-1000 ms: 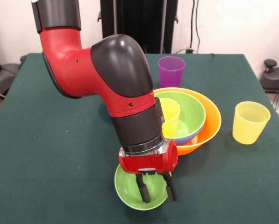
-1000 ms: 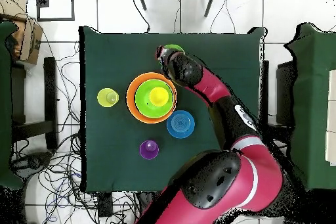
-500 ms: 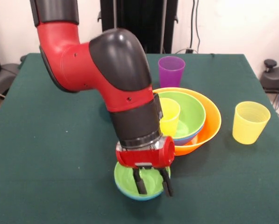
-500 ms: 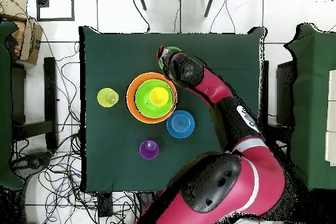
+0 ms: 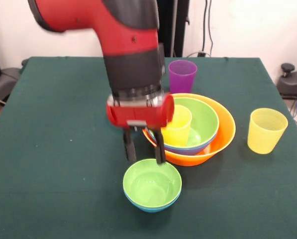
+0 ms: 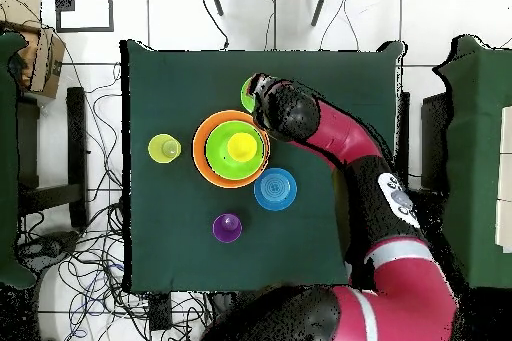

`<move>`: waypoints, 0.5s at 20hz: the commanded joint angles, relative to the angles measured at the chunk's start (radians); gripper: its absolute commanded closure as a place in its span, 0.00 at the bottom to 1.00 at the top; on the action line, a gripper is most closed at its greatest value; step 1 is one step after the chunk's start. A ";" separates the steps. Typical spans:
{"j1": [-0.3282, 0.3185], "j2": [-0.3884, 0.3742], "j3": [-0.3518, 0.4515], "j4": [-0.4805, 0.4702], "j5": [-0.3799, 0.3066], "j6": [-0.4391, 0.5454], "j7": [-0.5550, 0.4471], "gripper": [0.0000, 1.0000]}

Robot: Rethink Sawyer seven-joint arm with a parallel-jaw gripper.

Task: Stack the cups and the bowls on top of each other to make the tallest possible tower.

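Note:
My gripper (image 5: pixel 144 151) hangs open and empty just above the far rim of a small green bowl (image 5: pixel 152 183). That bowl sits nested in a small blue bowl (image 5: pixel 150 207) near the table's front edge. The tower stands to the right: the big orange bowl (image 5: pixel 225 133) holds a blue bowl (image 5: pixel 188 149), a green bowl (image 5: pixel 205 118) and the opaque yellow cup (image 5: pixel 177 125). A purple cup (image 5: pixel 182 75) stands behind it. The ribbed pale yellow cup (image 5: pixel 266 130) stands alone at the right. From overhead, the arm hides most of the small green bowl (image 6: pixel 247 90) beside the orange bowl (image 6: pixel 201 149).
The overhead view shows another blue bowl (image 6: pixel 275 189) on the cloth between the tower and the purple cup (image 6: pixel 227 227); the arm hides it in the front view. The pale yellow cup (image 6: pixel 164 148) stands at the tower's other side. The green table (image 5: pixel 49 149) spreads wide at the left.
The gripper has risen from down at the small green bowl to above it and moved back. The bowl stays on the table, nested in the small blue bowl.

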 commanded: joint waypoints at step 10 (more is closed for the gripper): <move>0.146 0.009 -0.168 -0.051 0.058 0.052 0.320 0.00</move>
